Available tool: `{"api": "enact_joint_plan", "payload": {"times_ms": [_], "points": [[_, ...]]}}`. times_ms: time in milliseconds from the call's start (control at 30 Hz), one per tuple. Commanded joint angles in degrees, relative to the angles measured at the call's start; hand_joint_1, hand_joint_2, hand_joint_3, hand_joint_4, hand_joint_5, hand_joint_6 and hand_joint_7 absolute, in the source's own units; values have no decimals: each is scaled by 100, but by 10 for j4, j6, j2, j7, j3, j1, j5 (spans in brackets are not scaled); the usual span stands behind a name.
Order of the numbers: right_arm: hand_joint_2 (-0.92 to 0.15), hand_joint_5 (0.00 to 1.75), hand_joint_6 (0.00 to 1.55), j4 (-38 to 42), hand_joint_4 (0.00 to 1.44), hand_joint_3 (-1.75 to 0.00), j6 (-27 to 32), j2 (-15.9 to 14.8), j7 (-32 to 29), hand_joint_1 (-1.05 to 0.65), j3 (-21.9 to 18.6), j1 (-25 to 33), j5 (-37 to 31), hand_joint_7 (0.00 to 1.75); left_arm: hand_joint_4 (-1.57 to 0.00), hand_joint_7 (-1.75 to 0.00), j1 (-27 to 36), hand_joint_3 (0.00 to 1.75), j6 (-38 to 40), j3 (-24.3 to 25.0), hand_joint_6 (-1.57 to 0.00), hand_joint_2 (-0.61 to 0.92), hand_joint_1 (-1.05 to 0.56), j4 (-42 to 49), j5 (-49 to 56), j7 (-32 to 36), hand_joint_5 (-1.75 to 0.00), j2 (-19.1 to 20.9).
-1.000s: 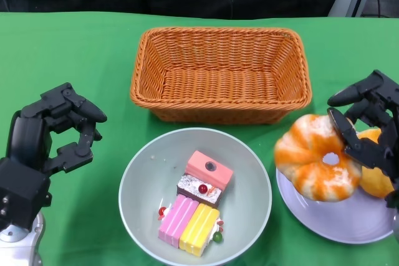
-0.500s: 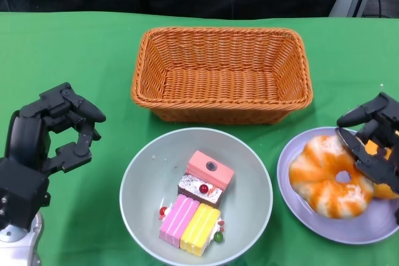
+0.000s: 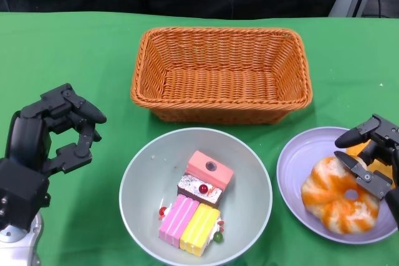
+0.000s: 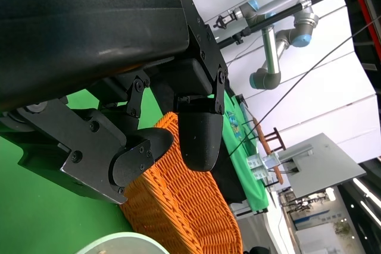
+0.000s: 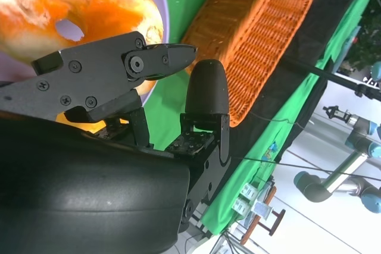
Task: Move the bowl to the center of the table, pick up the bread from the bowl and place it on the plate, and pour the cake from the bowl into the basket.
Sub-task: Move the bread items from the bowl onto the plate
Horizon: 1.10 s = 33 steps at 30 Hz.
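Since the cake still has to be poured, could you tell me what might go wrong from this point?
1. The right hand is at the bread on the plate; if a finger catches the bread's hole as the hand lifts away, the bread could be dragged off.
2. The bowl sits close to the plate, so tipping it toward the basket might nudge the plate.
3. The cake pieces lie loose, so some could spill onto the cloth short of the basket.
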Motion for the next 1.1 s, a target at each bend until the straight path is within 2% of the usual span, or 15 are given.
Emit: {"api": "enact_joint_plan", "payload": {"times_ms": [33,267,367,567,667,700,800,900,1100], "points": [[-92,153,62,26,58,-15,-27,-17,-25,-2,3,-14,-20,115,-81,-129,-4,105,-8,4,-85,58,0,2,-8,-4,-149,8],[-92,145,66,55,60,-13,-54,-28,-52,0,14,-22,-40,106,-82,-129,-3,105,-7,4,-85,59,0,-1,-5,-2,-148,8],[-92,142,74,69,61,-8,-68,-36,-76,2,21,-24,-66,87,-81,-129,0,105,-4,3,-84,59,1,-5,-4,0,-149,6],[-92,126,77,81,64,-8,-85,-39,-90,2,27,-28,-71,73,-81,-129,0,104,-8,2,-84,59,2,-2,-2,-2,-148,8],[-92,91,87,85,71,-3,-96,-43,-111,-2,32,-28,-89,36,-81,-128,1,103,-8,2,-84,60,2,-2,-5,-5,-148,7],[-92,86,89,84,72,-2,-95,-44,-119,-3,34,-28,-98,29,-81,-128,0,102,-10,2,-84,60,2,-1,-7,-6,-148,7],[-90,57,84,65,61,-1,-82,-50,-131,-9,41,-21,-119,8,-82,-128,-1,102,-11,2,-84,60,2,2,-11,-10,-147,6],[-89,33,71,44,54,0,-73,-48,-133,-8,42,-13,-124,1,-82,-127,-1,102,-11,2,-84,60,2,3,-10,-11,-147,6],[-87,18,57,16,45,0,-67,-48,-137,-6,47,-1,-132,0,-82,-127,0,103,-10,0,-85,60,1,1,-7,-10,-147,6]]}}
